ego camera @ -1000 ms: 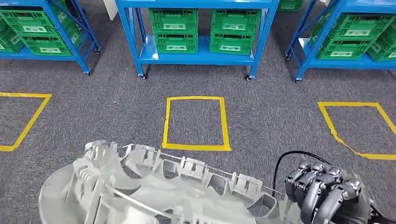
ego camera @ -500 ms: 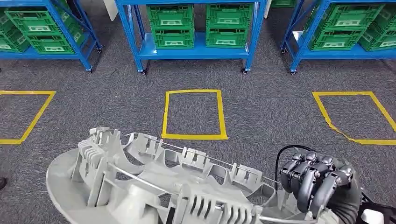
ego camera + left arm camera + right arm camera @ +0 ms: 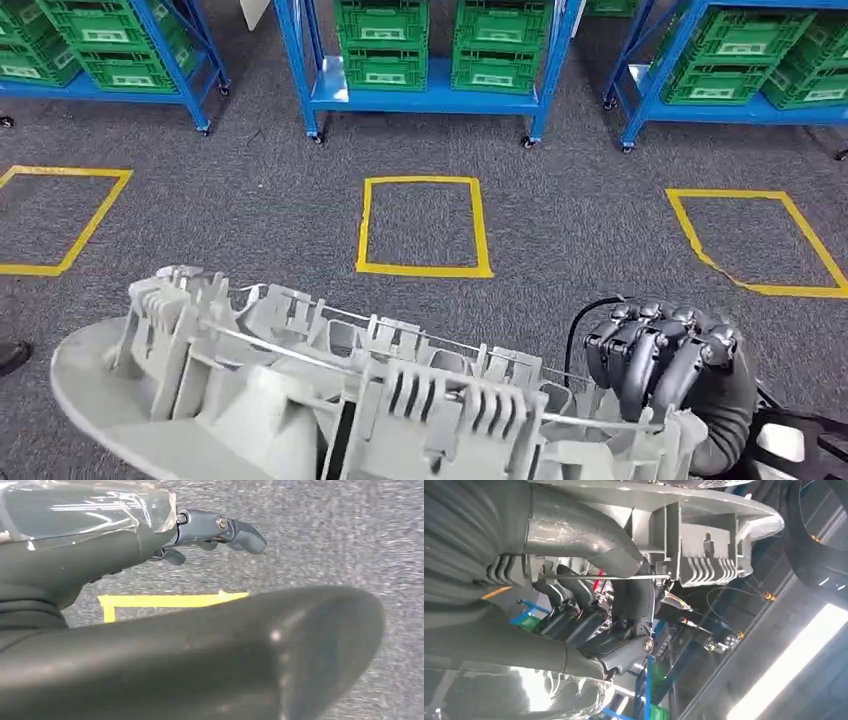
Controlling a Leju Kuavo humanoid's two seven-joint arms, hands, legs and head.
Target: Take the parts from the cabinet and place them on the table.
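While the right hand [image 3: 660, 365] grips the grey part [image 3: 300, 400], left hand [image 3: 210, 530] state unclear, fingers outstretched.

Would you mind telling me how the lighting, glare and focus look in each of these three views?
Head view: even light, sharp across the grey part, right hand and yellow floor square. Left wrist view: the left hand is fairly clear, but a dark rounded shape close to the lens is soft. Right wrist view: a blown-out bright strip at one corner; the background is dim and cluttered.
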